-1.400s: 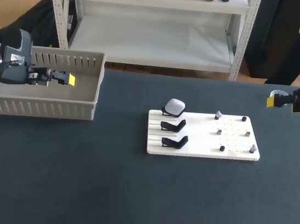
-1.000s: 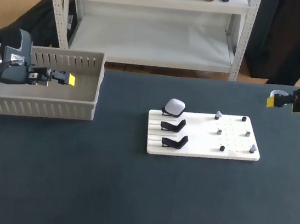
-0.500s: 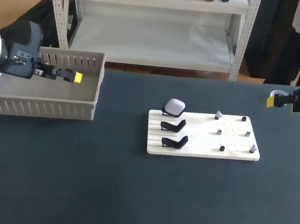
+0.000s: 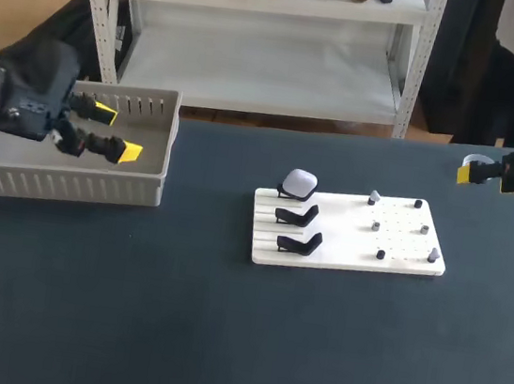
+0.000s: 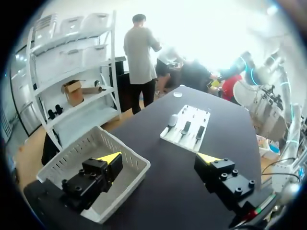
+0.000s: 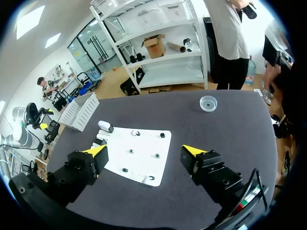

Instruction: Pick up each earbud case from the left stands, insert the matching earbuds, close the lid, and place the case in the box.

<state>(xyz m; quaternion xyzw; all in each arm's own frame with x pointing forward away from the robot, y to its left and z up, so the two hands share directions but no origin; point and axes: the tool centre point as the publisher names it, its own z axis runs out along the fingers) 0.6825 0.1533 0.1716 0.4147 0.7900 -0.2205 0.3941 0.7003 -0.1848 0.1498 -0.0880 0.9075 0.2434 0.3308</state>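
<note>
A white earbud case (image 4: pixel 299 181) sits shut on the rearmost of three black stands at the left end of a white board (image 4: pixel 341 233); the other two stands (image 4: pixel 297 230) are bare. Small grey earbuds (image 4: pixel 376 227) stand on pegs at the board's right end. My left gripper (image 4: pixel 116 133) hangs open and holding nothing over the grey slatted box (image 4: pixel 68 188) at the table's far left. My right gripper (image 4: pixel 475 173) is at the table's right edge, well right of the board. In its own view the right gripper (image 6: pixel 144 151) is open with nothing in it above the board (image 6: pixel 148 143), the case (image 6: pixel 105 126) beyond.
In the left wrist view the box (image 5: pixel 129 154) lies under the left gripper (image 5: pixel 158 158), with the board (image 5: pixel 189 125) and case (image 5: pixel 173 118) far ahead. A small clear round dish (image 6: pixel 207 103) rests on the dark table near the far right corner.
My left gripper has swung round over the box and risen a little, so that its yellow tips now stand apart on a slant. The right arm has stayed put.
</note>
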